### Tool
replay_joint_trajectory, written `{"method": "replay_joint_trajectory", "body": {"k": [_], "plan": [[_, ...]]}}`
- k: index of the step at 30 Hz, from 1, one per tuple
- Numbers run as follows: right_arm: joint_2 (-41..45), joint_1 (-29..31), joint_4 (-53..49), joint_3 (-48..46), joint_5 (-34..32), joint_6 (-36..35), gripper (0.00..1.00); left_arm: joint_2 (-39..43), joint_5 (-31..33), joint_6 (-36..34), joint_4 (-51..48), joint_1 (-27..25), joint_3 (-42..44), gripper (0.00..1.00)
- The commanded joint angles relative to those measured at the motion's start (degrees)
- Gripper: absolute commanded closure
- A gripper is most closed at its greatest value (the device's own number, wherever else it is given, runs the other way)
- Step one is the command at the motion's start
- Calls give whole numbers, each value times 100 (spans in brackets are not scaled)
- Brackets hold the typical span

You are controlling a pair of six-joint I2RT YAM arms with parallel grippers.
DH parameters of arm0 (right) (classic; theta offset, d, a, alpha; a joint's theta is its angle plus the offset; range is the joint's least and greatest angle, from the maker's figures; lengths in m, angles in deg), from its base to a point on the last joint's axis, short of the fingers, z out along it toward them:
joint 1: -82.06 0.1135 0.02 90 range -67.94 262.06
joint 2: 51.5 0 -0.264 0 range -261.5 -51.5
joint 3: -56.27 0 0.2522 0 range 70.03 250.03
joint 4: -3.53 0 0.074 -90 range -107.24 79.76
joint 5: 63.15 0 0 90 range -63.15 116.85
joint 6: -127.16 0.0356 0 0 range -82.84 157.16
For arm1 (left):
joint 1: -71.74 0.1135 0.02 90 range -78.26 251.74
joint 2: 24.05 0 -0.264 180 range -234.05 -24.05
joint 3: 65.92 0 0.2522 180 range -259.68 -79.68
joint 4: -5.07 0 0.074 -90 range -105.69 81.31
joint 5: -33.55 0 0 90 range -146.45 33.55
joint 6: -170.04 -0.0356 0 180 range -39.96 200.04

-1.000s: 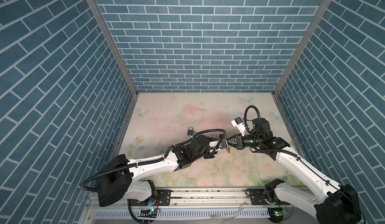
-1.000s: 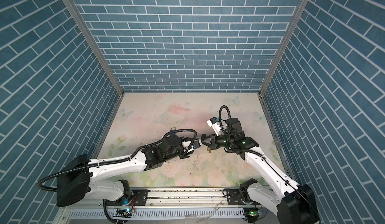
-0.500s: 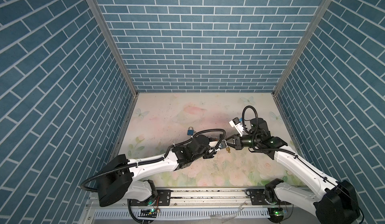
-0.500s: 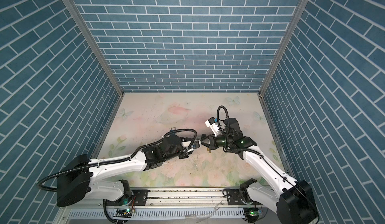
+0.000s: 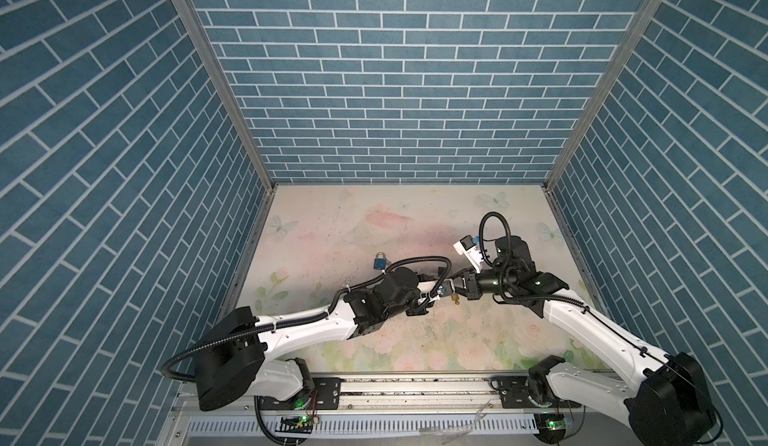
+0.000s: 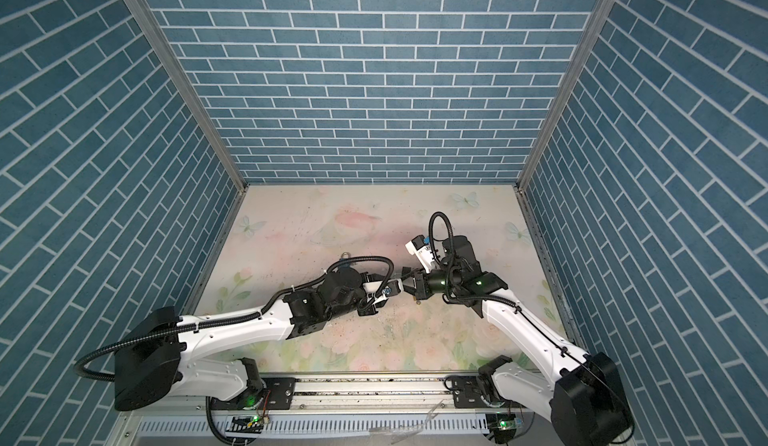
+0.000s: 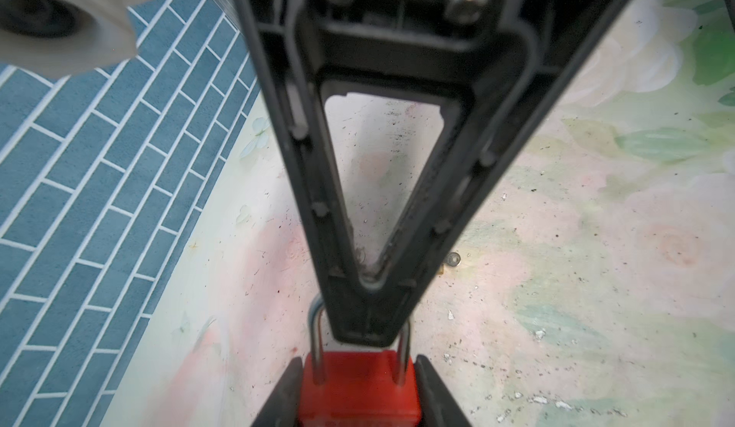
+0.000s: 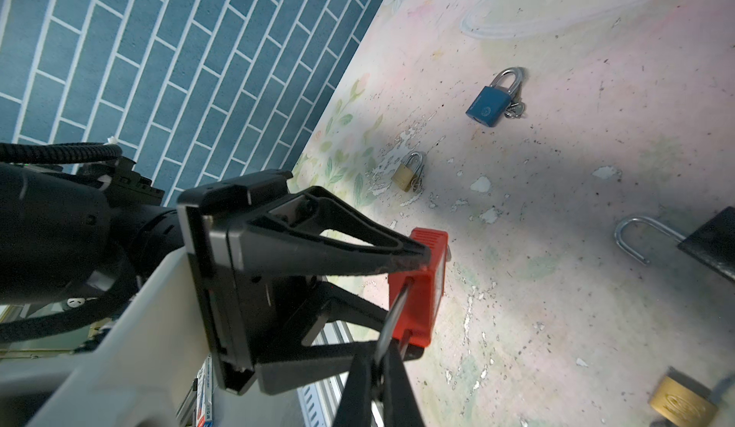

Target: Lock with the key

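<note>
- Tools met above the middle of the bench (image 5: 374, 224) in both top views, the left tool (image 5: 445, 289) tip to tip with the right tool (image 5: 456, 287). What they gripped was too small to tell there.
- Right wrist view settled it: the left tool (image 8: 421, 301) stood narrow, clamped on the body of the red padlock (image 8: 421, 313), which was held off the bench.
- Same view showed the right tool (image 8: 381, 359) pinched tight on the red padlock's shackle. The shackle's legs reached the red body.
- Left wrist view hid the middle of the shackle behind a finger of the right tool (image 7: 366, 327). It too showed the silver shackle (image 7: 318, 345) rising from the red padlock (image 7: 360, 389), which sat between the left tool's fingers (image 7: 280, 401).
- Blue padlock (image 5: 379, 262) lay far and left of the tools, whole in a top view. Where the left arm's cable crossed it, only its shackle top (image 6: 345, 256) showed.
- Right wrist view showed a small brass padlock (image 8: 406, 174), a black padlock (image 8: 712, 242) and a second brass padlock (image 8: 682, 403) lying on the bench.
</note>
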Motion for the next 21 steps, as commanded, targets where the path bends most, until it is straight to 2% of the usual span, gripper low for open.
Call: {"method": "replay_joint_trajectory", "body": {"k": [1, 14, 17, 21], "plan": [[-72, 215, 229, -43, 469, -71, 100, 80, -249, -90, 605, -3, -243, 100], [-543, 223, 67, 76, -74, 9, 100, 312, -205, 262, 1068, -10, -158, 100], [-384, 215, -41, 185, -266, 21, 94, 330, -156, 460, 1186, 47, -59, 100], [21, 152, -207, 396, -608, 102, 81, 425, -55, 879, 1355, 144, 139, 100]]}}
